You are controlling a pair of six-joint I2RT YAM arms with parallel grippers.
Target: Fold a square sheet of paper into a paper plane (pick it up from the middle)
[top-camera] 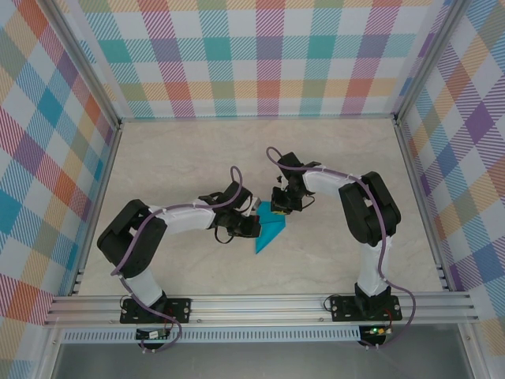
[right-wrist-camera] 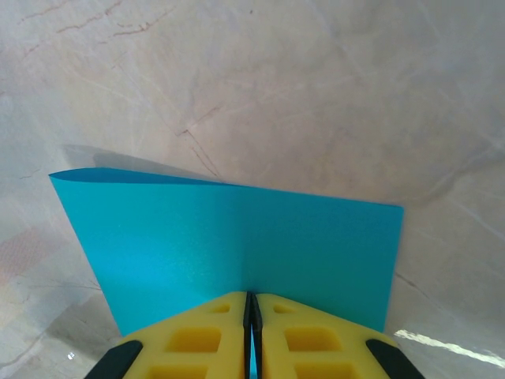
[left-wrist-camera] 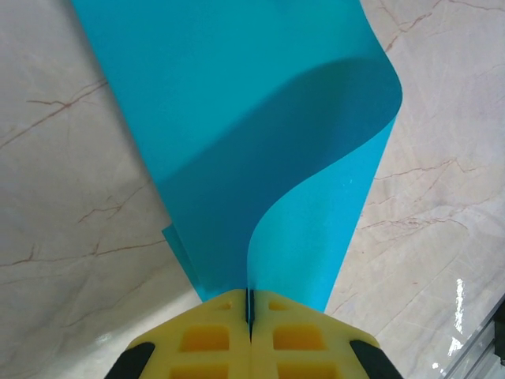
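The square sheet of paper (top-camera: 271, 229), folded and partly curled, sits near the middle of the worktop (top-camera: 181, 158). Its long axis runs diagonally, with the narrow tip toward the near-left corner. The left gripper (left-wrist-camera: 249, 298) pinches one of its edges, and the right gripper presses down on it.

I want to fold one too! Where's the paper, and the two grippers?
paper (top-camera: 271, 234), top view, its middle.
left gripper (left-wrist-camera: 249, 309), left wrist view, seam between fingertips.
right gripper (right-wrist-camera: 252, 309), right wrist view, seam between fingertips.
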